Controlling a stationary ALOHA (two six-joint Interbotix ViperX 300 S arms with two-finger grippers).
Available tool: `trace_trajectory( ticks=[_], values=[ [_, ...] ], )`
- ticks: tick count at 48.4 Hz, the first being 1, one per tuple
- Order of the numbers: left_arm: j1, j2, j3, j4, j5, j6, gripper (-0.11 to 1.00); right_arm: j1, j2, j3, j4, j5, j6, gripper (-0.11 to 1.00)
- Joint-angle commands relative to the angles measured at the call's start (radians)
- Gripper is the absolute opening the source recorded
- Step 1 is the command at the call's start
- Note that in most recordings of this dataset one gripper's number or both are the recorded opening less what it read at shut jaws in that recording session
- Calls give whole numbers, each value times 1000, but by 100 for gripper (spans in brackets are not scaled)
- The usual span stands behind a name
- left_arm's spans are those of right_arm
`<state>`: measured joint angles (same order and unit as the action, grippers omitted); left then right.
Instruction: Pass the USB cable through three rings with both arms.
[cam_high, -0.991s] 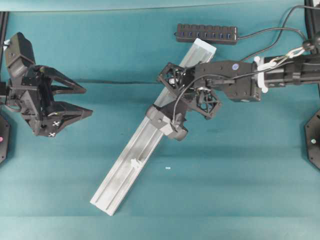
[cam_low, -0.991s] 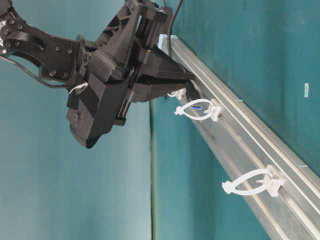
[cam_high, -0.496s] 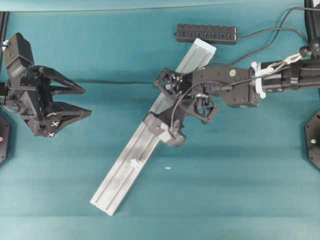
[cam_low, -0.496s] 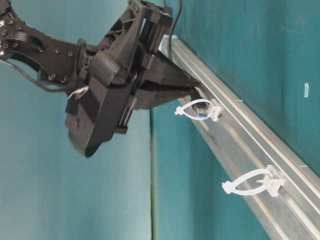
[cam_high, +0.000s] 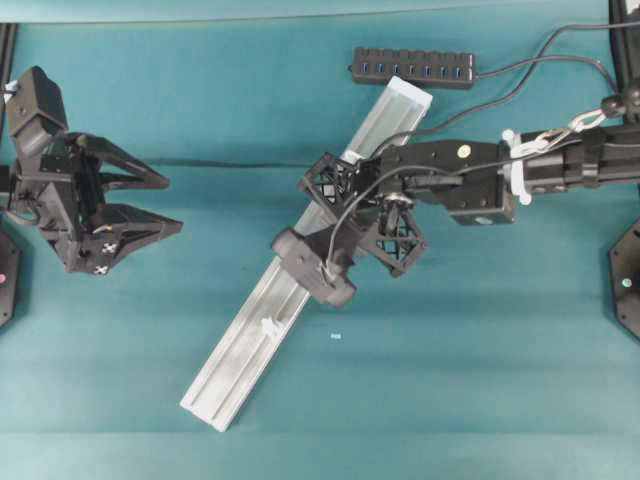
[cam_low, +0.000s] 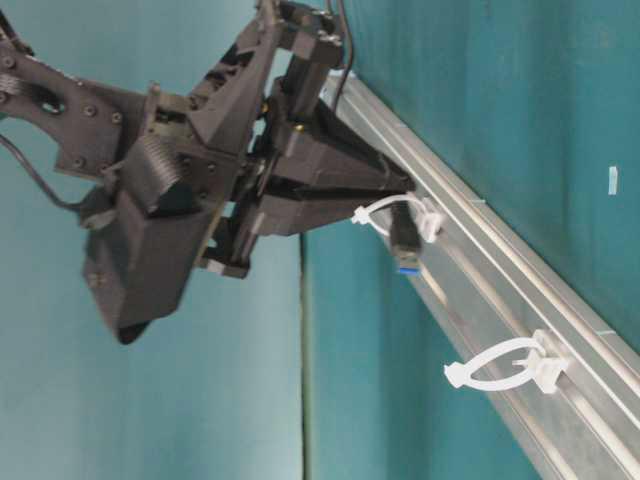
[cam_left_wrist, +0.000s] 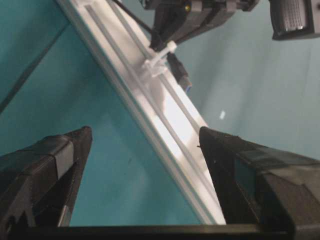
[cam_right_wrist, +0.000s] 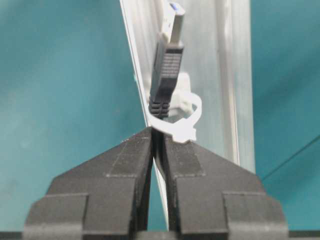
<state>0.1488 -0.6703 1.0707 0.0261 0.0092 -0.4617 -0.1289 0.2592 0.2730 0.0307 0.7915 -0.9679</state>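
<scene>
We find no readable writing or brand marks; only two white cross marks on the left gripper (cam_high: 150, 203). Counts: two arms, one aluminium rail (cam_high: 245, 335), one black hub bar (cam_high: 413, 67). We can see two white rings in the table-level view: the nearer ring (cam_low: 505, 365) hangs bare, while the farther ring (cam_low: 385, 212) has the USB cable (cam_right_wrist: 166, 70) plug poking through it. The right gripper (cam_right_wrist: 158, 137) reaches across the rail, angled down, jaws pinched tight on the cord just behind the plug. Left gripper sits well apart, jaws spread wide, holding nothing.
</scene>
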Motion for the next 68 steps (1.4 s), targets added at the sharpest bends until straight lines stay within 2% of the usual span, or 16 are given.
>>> trace_trajectory(
  ticks=[1,6,15,28,44,68],
  values=[
    [-8,0,-11,2,-8,-26,93,-3,-17,-8,14,-9,26,10],
    [-26,8,-14,2,-12,-63,93,-11,-23,-8,17,-21,54,10],
    [-69,61,-26,3,-51,-66,93,-18,-25,-5,21,-32,95,10],
    [-91,282,-32,3,-360,-64,93,-18,-28,3,74,-69,98,10],
    [-91,558,-121,2,-571,-23,93,-18,-28,3,77,-72,101,10],
    [-98,746,-255,2,-588,-23,91,-21,-29,5,77,-78,103,10]
  ],
)
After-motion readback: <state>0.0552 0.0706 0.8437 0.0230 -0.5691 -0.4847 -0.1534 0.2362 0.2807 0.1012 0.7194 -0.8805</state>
